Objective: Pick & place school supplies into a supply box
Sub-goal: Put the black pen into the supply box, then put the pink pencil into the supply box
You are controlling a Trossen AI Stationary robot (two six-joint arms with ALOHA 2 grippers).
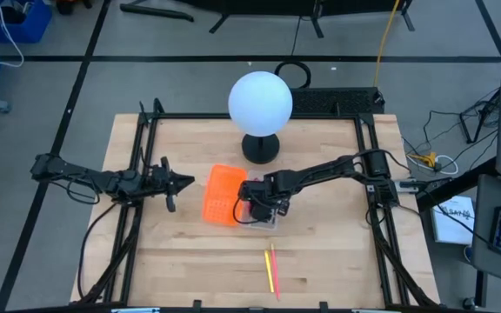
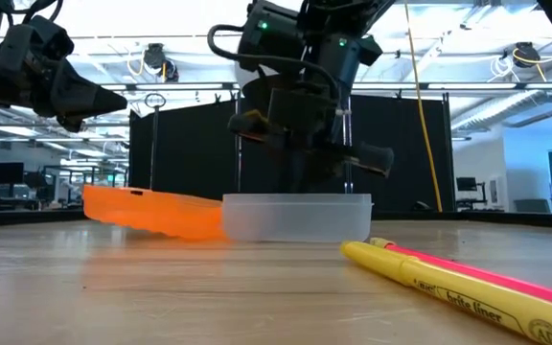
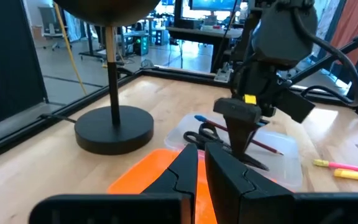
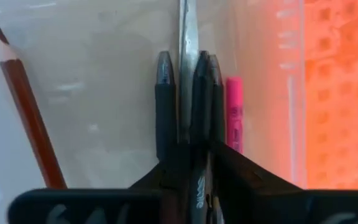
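Note:
The clear supply box [image 1: 269, 223] [image 2: 295, 218] sits mid-table, touching the orange perforated panel [image 1: 220, 193]. In it lie scissors [image 3: 202, 134], a brown pencil [image 4: 31, 115], a pink pen [image 4: 233, 112] and black pens [image 4: 163, 102]. My right gripper [image 1: 257, 205] [image 3: 241, 144] points down into the box, opening around a black pen. A yellow pen [image 2: 448, 287] and a pink one [image 2: 492, 273] lie flat on the table near its front edge. My left gripper [image 1: 186, 181] [image 3: 201, 168] hovers shut, left of the panel. My right gripper comes from above, pointing down into the box. A black pen [image 4: 201, 84] runs between its two fingers [image 4: 169, 174]. The pen lies level beside the scissors' blade [image 4: 188, 50]. I cannot tell whether it rests on the box floor.
A lamp with a white globe [image 1: 260, 103] stands on a black round base [image 1: 260, 148] just behind the box. A black frame [image 1: 146, 139] runs along the table's left, far and right sides. Bare wood shows near the front edge around the two loose pens [image 1: 272, 268].

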